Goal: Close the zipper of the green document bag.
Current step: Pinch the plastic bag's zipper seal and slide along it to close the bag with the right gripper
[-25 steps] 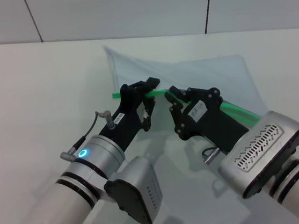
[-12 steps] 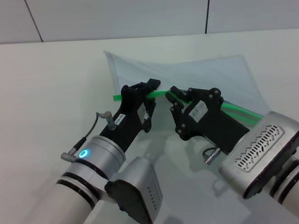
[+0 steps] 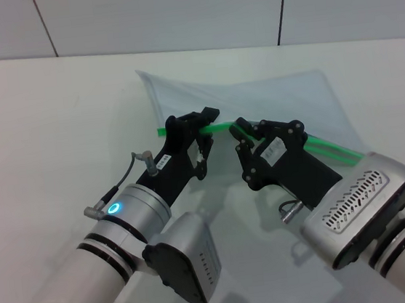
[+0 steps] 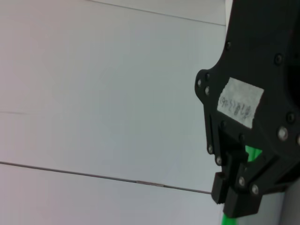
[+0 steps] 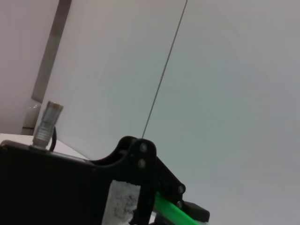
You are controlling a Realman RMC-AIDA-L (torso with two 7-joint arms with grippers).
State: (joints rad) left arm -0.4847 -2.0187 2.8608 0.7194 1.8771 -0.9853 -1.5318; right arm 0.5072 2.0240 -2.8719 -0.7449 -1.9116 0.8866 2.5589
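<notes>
The green document bag, a pale translucent pouch, lies on the white table with its near edge lifted. Along that edge runs the bright green zipper. My left gripper is shut on the zipper near its left end. A short way to the right, my right gripper is shut on the same strip. The slider is hidden between the fingers. In the left wrist view the right gripper pinches the zipper. The right wrist view shows the left gripper on the zipper.
A white panelled wall rises behind the table's far edge. Bare tabletop lies to the left of the bag and beyond it.
My right gripper has slid a little to the right along the green strip, widening the gap to the left gripper. The bag's far left corner has shifted slightly.
</notes>
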